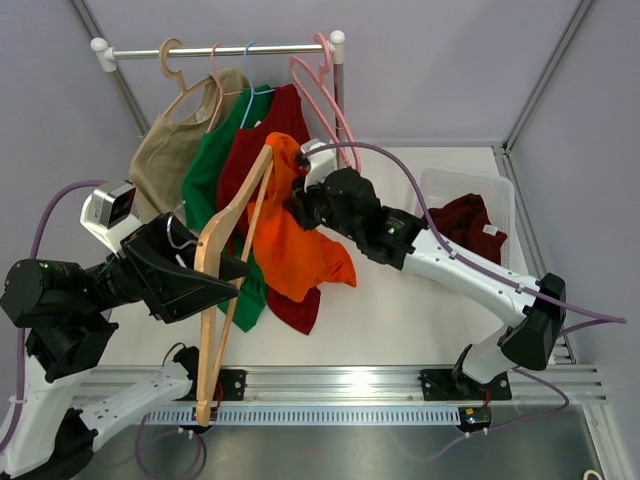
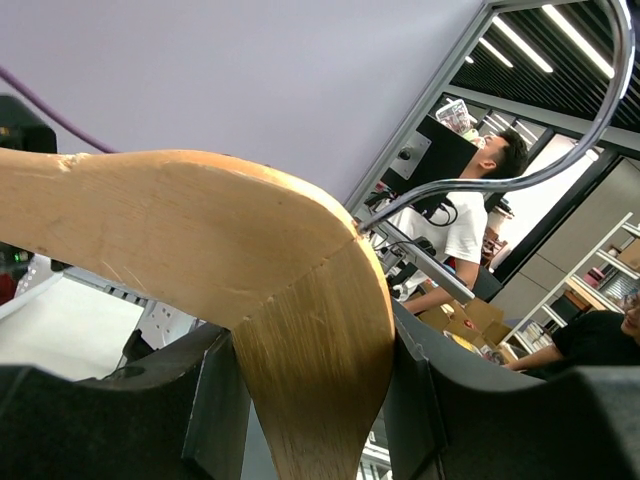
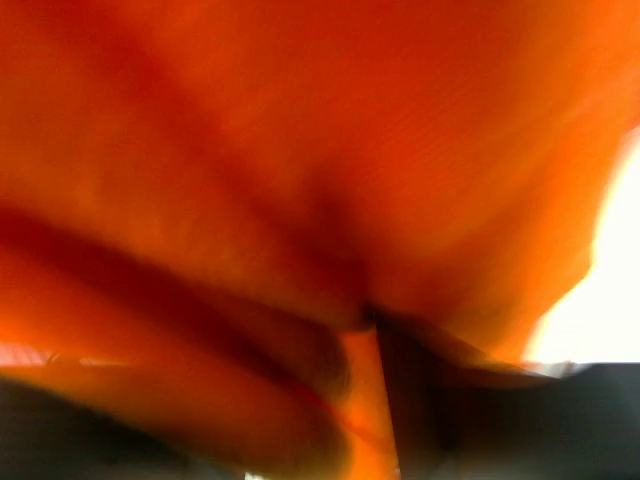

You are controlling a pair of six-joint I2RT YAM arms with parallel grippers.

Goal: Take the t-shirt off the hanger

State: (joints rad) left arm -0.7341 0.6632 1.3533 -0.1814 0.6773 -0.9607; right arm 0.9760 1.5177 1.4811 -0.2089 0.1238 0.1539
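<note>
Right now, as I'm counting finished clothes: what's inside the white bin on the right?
A dark red garment lies crumpled in the white bin. Anything beneath it is covered from view.

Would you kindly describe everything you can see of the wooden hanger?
The wooden hanger is pale, glossy-looking wood with two sloping shoulders, a straight crossbar and a chrome hook. It is off the rail, with one shoulder pointing toward the rack and the other toward the near table edge. The left gripper clamps its neck just below the hook. The orange t-shirt drapes over its far shoulder tip.
</note>
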